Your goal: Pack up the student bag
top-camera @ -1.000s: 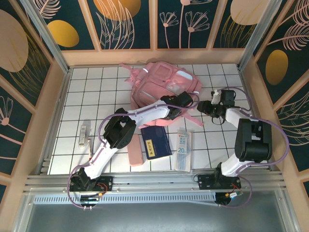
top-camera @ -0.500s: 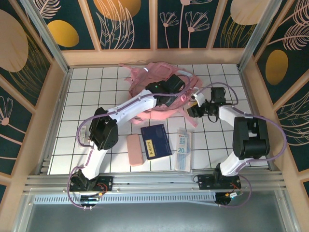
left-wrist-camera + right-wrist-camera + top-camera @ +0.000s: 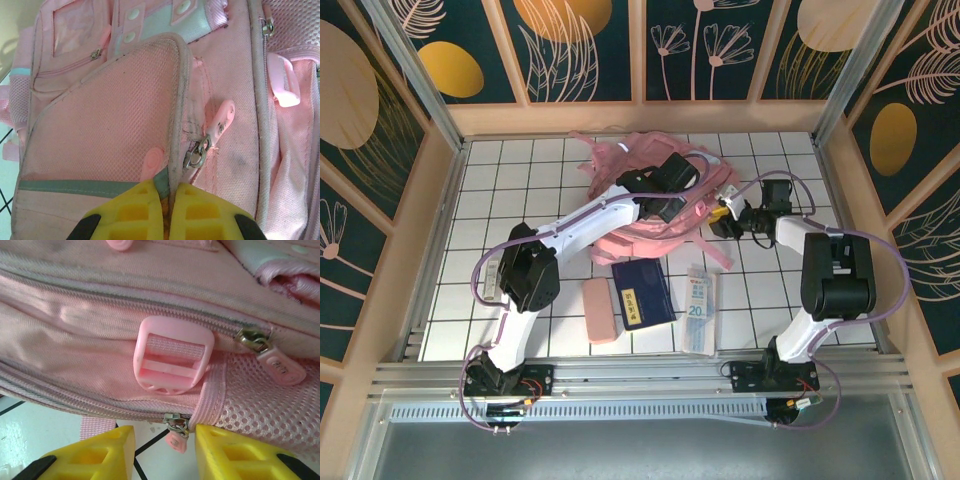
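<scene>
Student bag (image 3: 610,165) lies bunched at upper centre of the desk (image 3: 500,200). Left end effector (image 3: 169,192) is pinched together on its mesh pocket edge. Right end effector (image 3: 164,435) stands apart, a small zipper pull (image 3: 175,439) between its fingers.

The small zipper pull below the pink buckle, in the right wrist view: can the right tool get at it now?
Probably yes. The zipper pull hangs at the lower edge of the student bag, between the open jaws of the right tool, and nothing lies in between.
</scene>
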You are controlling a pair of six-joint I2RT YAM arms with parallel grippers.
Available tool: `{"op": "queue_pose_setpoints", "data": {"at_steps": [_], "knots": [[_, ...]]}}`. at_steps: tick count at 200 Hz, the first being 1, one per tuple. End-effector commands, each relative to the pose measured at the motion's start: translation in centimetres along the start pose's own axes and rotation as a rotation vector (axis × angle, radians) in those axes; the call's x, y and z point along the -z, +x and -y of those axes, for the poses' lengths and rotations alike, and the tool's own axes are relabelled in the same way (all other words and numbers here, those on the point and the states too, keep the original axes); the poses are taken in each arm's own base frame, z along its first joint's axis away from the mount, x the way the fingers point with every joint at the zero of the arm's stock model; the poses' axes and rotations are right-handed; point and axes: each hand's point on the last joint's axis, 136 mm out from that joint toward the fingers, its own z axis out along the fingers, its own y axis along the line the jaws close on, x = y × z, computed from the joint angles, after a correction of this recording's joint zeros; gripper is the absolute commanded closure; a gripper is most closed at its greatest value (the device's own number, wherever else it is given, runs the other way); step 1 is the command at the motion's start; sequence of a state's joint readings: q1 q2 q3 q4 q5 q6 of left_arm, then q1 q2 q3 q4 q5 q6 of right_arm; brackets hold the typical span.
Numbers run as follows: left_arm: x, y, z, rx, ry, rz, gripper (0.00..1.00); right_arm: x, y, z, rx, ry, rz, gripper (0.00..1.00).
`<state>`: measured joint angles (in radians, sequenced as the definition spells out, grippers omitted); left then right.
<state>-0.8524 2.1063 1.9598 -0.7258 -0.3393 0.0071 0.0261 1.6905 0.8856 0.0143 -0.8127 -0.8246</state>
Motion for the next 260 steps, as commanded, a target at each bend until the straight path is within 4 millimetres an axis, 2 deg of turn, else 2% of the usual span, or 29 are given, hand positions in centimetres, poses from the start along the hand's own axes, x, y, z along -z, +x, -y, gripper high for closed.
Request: {"op": "queue_pose_setpoints", "data": {"at_steps": [1,20,42,68,92,123,127,136,143,170,197,211,239,244,260], "knots": [[4.8,-5.0,-1.8,0.091,-0.009,0.198,1.0,-0.3,-0.4,-0.4,0.001,-0.038,0.003,0.61],[5.1,-5.3,-2.5,0.107,-0.028,0.211,1.0,-0.1,0.3,-1.3,0.001,-0.077,-0.038,0.6],[5.3,-5.6,-2.9,0.135,-0.009,0.225,1.0,0.1,0.8,-1.5,0.026,-0.063,-0.067,0.61],[5.3,-5.8,-2.8,0.154,0.012,0.234,1.0,-0.2,1.6,-1.3,0.062,-0.034,-0.126,0.82],[5.3,-6.0,-2.5,0.186,0.035,0.238,1.0,0.2,0.8,-1.3,0.075,-0.017,-0.075,1.0],[5.1,-6.1,-2.0,0.235,0.07,0.244,1.0,0.9,0.0,-1.2,0.06,0.0,-0.018,1.0],[5.1,-6.1,-1.9,0.239,0.071,0.246,1.0,1.0,0.1,-1.1,0.049,0.007,-0.019,0.94],[5.1,-6.1,-1.9,0.246,0.07,0.248,1.0,1.1,0.3,-0.4,0.018,0.034,-0.026,0.7],[5.2,-6.2,-2.1,0.253,0.069,0.251,1.0,1.2,0.4,-0.1,0.002,0.041,-0.027,0.61],[6.1,-6.7,-2.1,0.277,0.087,0.267,1.0,1.5,0.1,2.0,-0.052,0.125,-0.01,0.49],[7.4,-7.4,-2.2,0.335,0.123,0.291,1.0,1.1,0.1,2.8,-0.079,0.17,-0.016,0.48],[7.8,-7.6,-1.9,0.349,0.147,0.301,1.0,1.1,0.0,2.6,-0.071,0.164,-0.008,0.55],[7.7,-7.7,-2.4,0.369,0.127,0.307,1.0,1.4,-0.1,2.3,-0.067,0.134,-0.005,0.97],[7.6,-7.6,-2.5,0.37,0.119,0.305,1.0,1.4,-0.1,2.4,-0.067,0.133,-0.006,1.0],[7.6,-7.6,-3.1,0.381,0.095,0.307,1.0,1.7,0.2,2.1,-0.065,0.118,-0.016,1.0]]}}
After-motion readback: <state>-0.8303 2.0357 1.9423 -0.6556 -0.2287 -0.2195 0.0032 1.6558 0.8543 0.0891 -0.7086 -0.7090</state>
